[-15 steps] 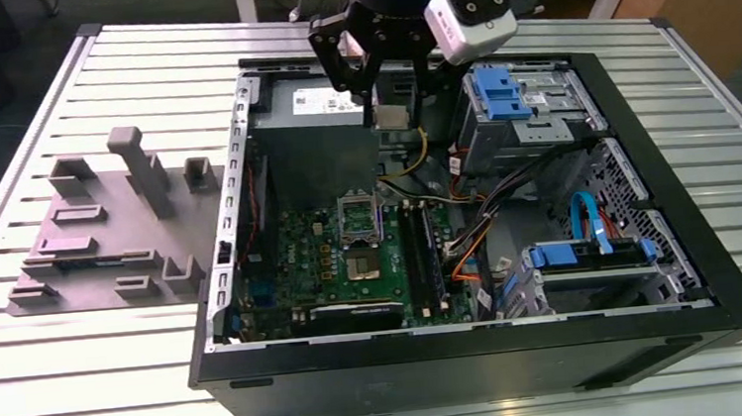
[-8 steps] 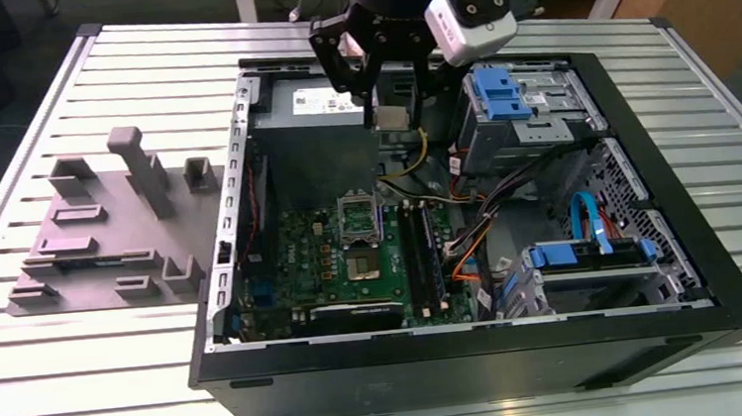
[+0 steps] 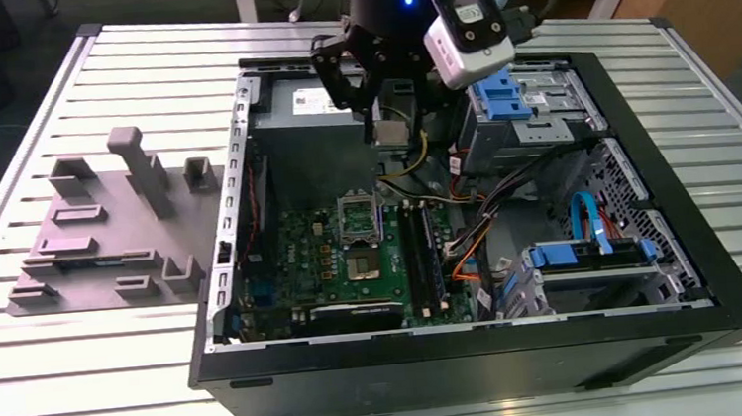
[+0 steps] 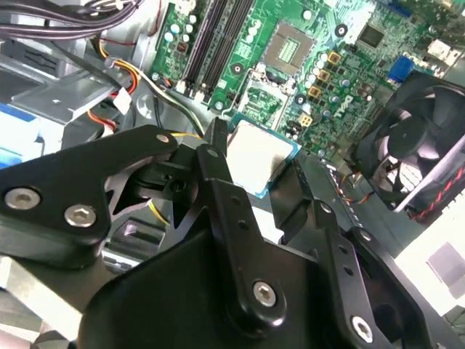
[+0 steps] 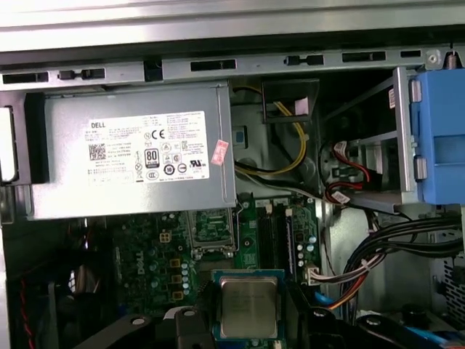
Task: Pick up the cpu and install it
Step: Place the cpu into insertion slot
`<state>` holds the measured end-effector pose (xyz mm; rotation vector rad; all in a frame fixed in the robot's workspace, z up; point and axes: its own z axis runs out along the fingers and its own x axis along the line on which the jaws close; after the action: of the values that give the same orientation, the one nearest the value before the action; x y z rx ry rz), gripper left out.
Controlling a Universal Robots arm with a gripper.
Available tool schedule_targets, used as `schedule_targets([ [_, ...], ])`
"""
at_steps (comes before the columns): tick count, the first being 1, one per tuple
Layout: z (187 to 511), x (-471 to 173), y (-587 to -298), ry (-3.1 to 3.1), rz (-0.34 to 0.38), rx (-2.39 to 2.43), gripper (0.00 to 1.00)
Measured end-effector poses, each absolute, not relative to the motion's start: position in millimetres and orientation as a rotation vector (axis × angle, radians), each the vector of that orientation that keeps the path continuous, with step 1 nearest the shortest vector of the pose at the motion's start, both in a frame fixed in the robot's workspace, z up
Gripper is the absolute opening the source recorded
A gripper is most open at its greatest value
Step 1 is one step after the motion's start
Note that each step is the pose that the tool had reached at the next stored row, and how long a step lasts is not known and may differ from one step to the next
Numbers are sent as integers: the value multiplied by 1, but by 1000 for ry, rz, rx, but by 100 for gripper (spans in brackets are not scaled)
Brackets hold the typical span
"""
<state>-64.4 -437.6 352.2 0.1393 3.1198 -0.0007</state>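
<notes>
The gripper (image 3: 392, 125) is pinching the cpu (image 5: 248, 307) by its edges and holding it in the air over the far part of the open computer case (image 3: 463, 370), near the power supply (image 5: 131, 160). The pick-up is looking done and the installing is not: the socket (image 4: 294, 47) on the motherboard (image 3: 309, 263) is sitting empty (as far as I can judge), well apart from the chip.

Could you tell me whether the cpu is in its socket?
Out: the fingers hold the cpu above the motherboard; the socket lies bare.
</notes>
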Motion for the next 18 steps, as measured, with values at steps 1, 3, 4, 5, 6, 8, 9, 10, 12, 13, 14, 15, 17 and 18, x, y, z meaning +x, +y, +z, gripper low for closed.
schedule_targets([
  [1,350,-64,-438,3120,-1,137,47],
  [3,347,-65,-440,3120,0,121,47],
  [4,345,-65,-440,3121,0,112,47],
  [5,344,-65,-440,3121,1,107,47],
  [6,343,-65,-440,3121,1,107,47],
  [8,343,-65,-440,3122,0,106,47],
  [9,343,-65,-440,3121,0,106,47],
  [10,343,-65,-440,3121,1,106,47],
  [12,342,-65,-440,3121,-1,103,47],
  [13,340,-65,-441,3123,-2,96,47],
  [14,338,-65,-442,3125,-2,88,47],
  [15,336,-65,-443,3128,-2,80,47],
  [17,333,-65,-444,3131,-2,68,47],
  [18,331,-66,-444,3131,-2,62,47],
])
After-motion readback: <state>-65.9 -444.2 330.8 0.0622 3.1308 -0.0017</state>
